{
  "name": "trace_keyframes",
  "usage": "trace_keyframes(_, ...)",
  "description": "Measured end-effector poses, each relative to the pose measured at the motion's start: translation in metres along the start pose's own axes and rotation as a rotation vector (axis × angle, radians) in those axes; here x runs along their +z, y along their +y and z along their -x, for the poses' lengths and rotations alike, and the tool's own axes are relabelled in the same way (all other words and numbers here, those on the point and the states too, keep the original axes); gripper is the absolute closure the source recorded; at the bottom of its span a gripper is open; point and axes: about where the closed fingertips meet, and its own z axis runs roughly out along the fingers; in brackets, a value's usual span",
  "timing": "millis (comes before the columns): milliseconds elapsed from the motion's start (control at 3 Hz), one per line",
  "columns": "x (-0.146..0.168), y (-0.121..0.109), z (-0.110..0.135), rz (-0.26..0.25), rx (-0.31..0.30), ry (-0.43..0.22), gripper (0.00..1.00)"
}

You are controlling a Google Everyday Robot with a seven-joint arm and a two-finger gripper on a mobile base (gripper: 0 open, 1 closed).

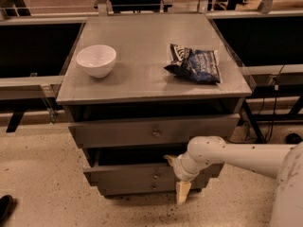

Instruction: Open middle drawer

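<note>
The cabinet top looks like grey painted wood, smooth, with a soft shine. The middle drawer has the same grey wood front, dull and flat, and its little round knob looks like yellow metal. The bowl is white, smooth and glossy. The snack bag is shiny and crinkly. The gripper, right at the middle drawer's front, looks like smooth cream plastic. The floor looks hard and speckled.
</note>
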Motion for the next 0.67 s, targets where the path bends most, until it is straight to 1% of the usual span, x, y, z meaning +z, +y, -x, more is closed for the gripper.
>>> trace_keyframes(333, 0.013, -0.012, 0.003, -0.012, -0.008, -0.044, 0.00)
trace_keyframes(667, 0.015, -0.031, 0.008, -0.025, 0.001, -0.093, 0.18)
